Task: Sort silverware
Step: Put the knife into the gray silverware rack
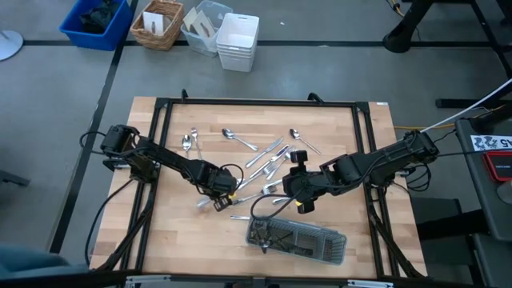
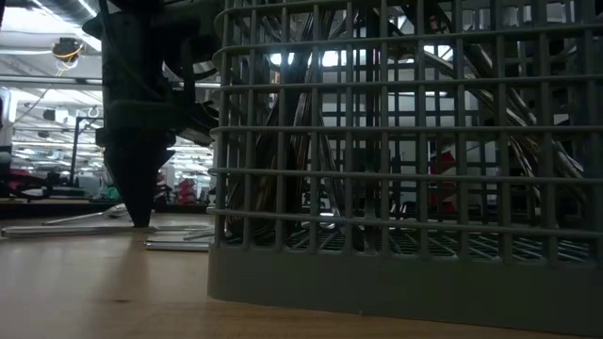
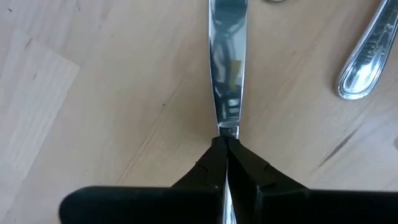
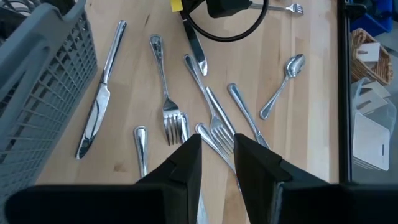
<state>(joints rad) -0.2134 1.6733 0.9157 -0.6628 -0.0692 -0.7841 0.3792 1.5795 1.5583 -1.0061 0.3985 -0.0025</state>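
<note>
1. My left gripper (image 3: 225,144) is down at the tabletop near the middle of the table (image 1: 172,232), its fingers pinched together on the neck of a knife (image 3: 225,68), where blade meets handle.
2. That knife lies flat on the wood, pointing straight away from the fingertips; in the left wrist view another handle (image 3: 365,59) lies off to one side, not touching it.
3. From above, I see the left gripper (image 1: 221,186) at the edge of the loose silverware (image 1: 264,156), which is scattered over the middle of the table, mostly between my two grippers and toward the far side.
4. My right gripper (image 4: 216,152) hangs above the pile with a gap between its fingers and nothing in it; forks (image 4: 169,102), a spoon (image 4: 283,84) and a knife (image 4: 99,102) lie beneath and ahead of it.
5. The tray (image 1: 298,240) sits near the front edge, just beside the right gripper (image 1: 302,204), with pieces already inside.
6. In the low view the tray (image 2: 405,273) fills most of the picture, with the left gripper (image 2: 139,212) touching down beside flat pieces behind it.
</note>
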